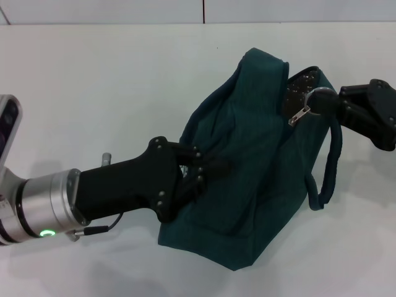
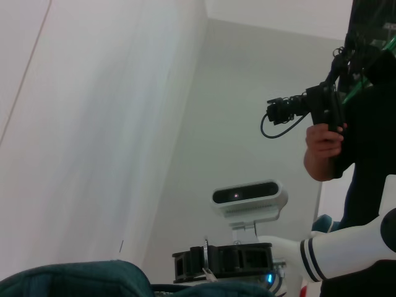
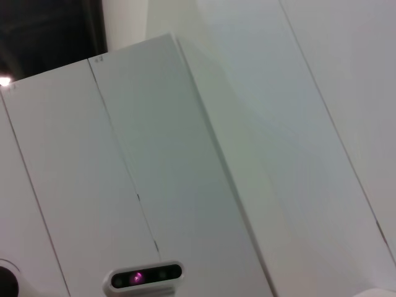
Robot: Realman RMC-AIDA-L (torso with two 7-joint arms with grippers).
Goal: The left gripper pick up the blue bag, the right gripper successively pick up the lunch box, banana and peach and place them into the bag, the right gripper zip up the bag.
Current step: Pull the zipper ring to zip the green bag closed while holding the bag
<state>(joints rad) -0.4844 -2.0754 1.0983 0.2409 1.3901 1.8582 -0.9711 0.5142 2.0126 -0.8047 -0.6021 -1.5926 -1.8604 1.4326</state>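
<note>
The blue bag (image 1: 260,167) lies slumped in the middle of the white table (image 1: 93,80), a dark teal cloth bag. Its fabric also shows in the left wrist view (image 2: 74,278). My left gripper (image 1: 209,167) comes in from the left and is shut on a fold of the bag's side. My right gripper (image 1: 327,102) is at the bag's upper right end, shut at the silver zipper pull (image 1: 299,116) beside a short open stretch of the dark mouth (image 1: 303,83). The lunch box, banana and peach are out of view.
The bag's carry strap (image 1: 331,162) loops down on the right side, under the right arm. Bare table lies to the left and behind the bag. The left wrist view shows a person (image 2: 365,124) holding a camera beyond the robot.
</note>
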